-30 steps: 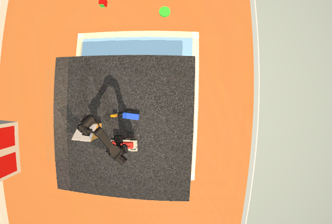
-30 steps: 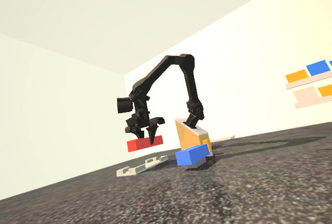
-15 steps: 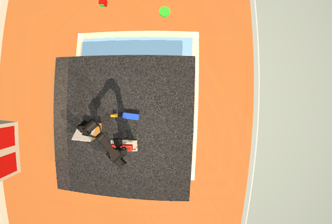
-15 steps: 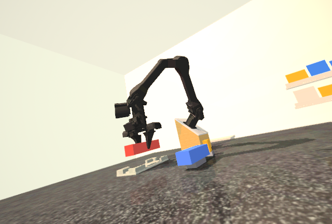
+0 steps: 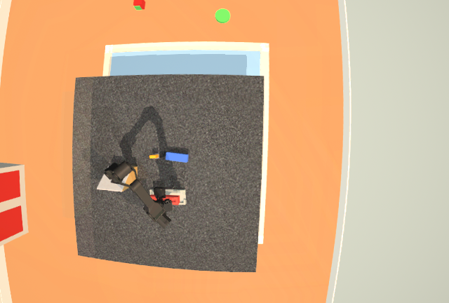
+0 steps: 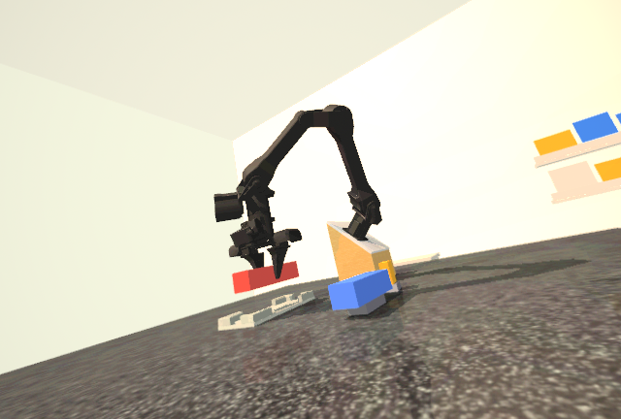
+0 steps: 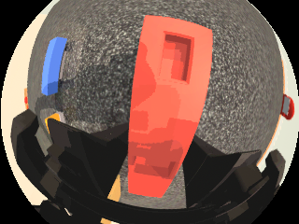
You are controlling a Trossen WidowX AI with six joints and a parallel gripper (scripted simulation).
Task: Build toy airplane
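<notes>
The red fuselage (image 5: 175,198) (image 6: 245,281) (image 7: 173,105) is held in the air, its sockets facing up. My gripper (image 6: 268,273) (image 7: 159,129) is shut on it, one finger on each long side. The pale jig (image 5: 182,191) (image 6: 238,324) lies below the fuselage with a gap between them in the exterior view; the wrist view does not show it. The blue wing (image 5: 177,157) (image 6: 357,291) (image 7: 52,70) rests on a grey piece apart from the jig. The small orange tail fin (image 5: 153,156) (image 6: 386,273) (image 7: 52,120) is beside the wing, towards the arm's base.
The arm's wedge-shaped base block (image 5: 109,184) (image 6: 348,254) stands left of the jig in the top view. The wing and tail fin lie on the jig's far side in that view. The dark table top (image 5: 217,111) ends well beyond these parts.
</notes>
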